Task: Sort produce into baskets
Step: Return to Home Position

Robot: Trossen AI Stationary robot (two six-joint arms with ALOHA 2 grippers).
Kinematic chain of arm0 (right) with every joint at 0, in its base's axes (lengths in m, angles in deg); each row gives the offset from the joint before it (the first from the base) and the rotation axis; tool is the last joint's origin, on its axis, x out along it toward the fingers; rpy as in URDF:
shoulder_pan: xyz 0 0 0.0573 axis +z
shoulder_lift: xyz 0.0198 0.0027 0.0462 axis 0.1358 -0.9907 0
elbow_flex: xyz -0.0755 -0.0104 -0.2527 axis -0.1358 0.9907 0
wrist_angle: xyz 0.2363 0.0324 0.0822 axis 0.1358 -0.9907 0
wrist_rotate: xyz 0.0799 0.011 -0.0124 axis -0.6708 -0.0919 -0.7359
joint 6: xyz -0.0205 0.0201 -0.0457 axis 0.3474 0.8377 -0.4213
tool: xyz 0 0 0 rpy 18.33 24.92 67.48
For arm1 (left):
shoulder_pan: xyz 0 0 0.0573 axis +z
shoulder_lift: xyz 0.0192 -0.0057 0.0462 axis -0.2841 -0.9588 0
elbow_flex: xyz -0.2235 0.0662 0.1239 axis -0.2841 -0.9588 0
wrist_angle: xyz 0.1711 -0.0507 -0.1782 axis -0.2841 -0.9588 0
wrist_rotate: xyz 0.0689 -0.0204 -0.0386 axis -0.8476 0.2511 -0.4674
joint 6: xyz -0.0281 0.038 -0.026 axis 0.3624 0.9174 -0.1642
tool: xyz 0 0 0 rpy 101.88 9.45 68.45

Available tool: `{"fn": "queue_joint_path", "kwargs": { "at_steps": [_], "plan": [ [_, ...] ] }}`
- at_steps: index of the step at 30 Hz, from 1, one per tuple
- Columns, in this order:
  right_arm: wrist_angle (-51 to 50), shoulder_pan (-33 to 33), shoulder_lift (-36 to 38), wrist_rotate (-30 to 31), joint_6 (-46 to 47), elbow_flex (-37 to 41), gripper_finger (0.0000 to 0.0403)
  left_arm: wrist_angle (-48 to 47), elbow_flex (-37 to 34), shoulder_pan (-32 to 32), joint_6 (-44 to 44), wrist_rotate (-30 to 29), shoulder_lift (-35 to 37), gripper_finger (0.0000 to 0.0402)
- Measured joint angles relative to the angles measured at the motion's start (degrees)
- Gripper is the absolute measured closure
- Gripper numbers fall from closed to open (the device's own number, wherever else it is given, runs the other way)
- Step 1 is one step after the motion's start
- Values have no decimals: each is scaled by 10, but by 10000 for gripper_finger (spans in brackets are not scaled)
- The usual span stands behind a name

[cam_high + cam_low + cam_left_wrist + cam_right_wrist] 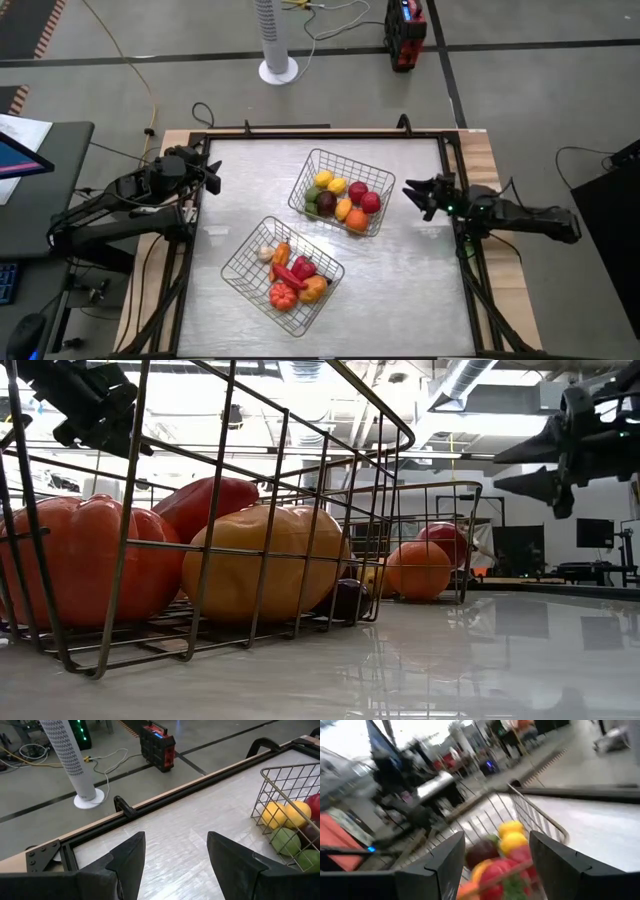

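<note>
The right claw (412, 190) hangs over the right side of the pale, glossy worktop (400, 290). Its two dark fingers (451, 855) are part open and nothing is between them. It points at the upper basket (303, 186), a square, shallow one of thin silvery wire mesh, and sits near that basket's right corner without touching it.

That basket holds yellow fruits (323, 180), red fruits (371, 202), a green fruit (312, 198), a dark purple-red piece (326, 202) and an orange fruit (356, 220), all packed close together.

The left claw (213, 175) hovers at the worktop's far left edge, well apart from both baskets. Its fingers (131, 854) are also part open and hold nothing. In the left wrist view, only bare worktop lies ahead of them, with the upper basket off to one side.

The lower basket (240, 262), of the same wire mesh, stands nearer the front edge, its corner just beside the upper basket's. The two do not touch. Inside it lie a white bulb (266, 254), a long red pepper (300, 270), a red-orange tomato (283, 295) and an orange piece (314, 288).

All the produce in view lies inside the two baskets.
</note>
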Motion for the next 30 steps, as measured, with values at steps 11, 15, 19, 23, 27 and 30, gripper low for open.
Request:
{"fn": "queue_joint_path", "kwargs": {
  "at_steps": [11,15,19,23,27,30],
  "plan": [
    [81,38,0,-4,-87,29,155,0,0,0,0,0,0,200],
    [79,60,0,-4,-217,29,155,0,0,0,0,0,0,200],
    [79,81,0,-4,-377,29,155,0,0,0,0,0,0,200],
    [77,96,0,-4,-529,29,155,0,0,0,0,0,0,200],
    [77,97,0,-4,-559,30,155,0,0,0,0,0,0,200],
    [77,97,0,-3,-520,30,155,0,0,0,0,0,0,200]
  ]
}}
